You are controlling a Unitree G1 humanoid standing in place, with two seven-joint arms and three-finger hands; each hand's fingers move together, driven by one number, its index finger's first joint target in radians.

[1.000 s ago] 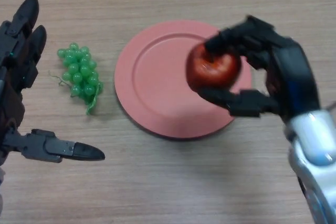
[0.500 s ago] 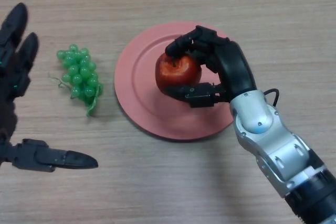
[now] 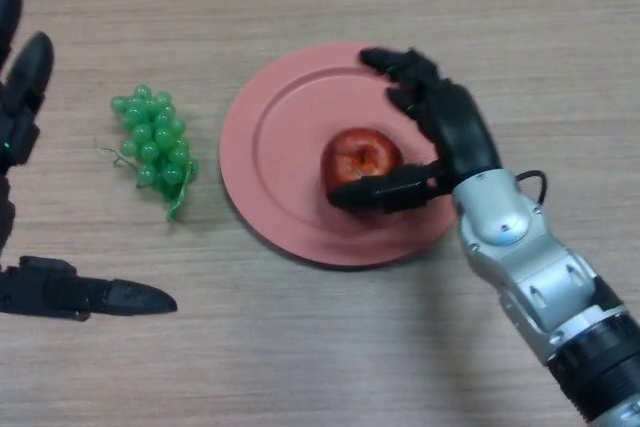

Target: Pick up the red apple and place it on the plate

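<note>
Across the whole view stretches the pale wood-grain tabletop (image 3: 330,357), and sitting on it just right of centre is the round salmon-pink plate (image 3: 275,137), flat and wide. From the lower right comes the silver-and-black right arm, and its black right hand (image 3: 455,137) is over the plate's right half: the fingers (image 3: 405,72) reach out straight and spread above the plate's upper rim, clear of the fruit, while the thumb (image 3: 375,192) lies along the near side of the fruit, touching or almost touching it. That hand is opened out, not clamped on anything. On the far left edge hangs the black left hand (image 3: 20,127), fingers pointing up and straight, thumb stretched out low across the tabletop, holding nothing, well apart from everything. Between that hand and the plate lies the small bunch of green plastic grapes (image 3: 155,142), near the plate's left rim but not touching it. And the shiny red apple (image 3: 362,159) sits on the plate, right of its middle, stem dimple facing up.
</note>
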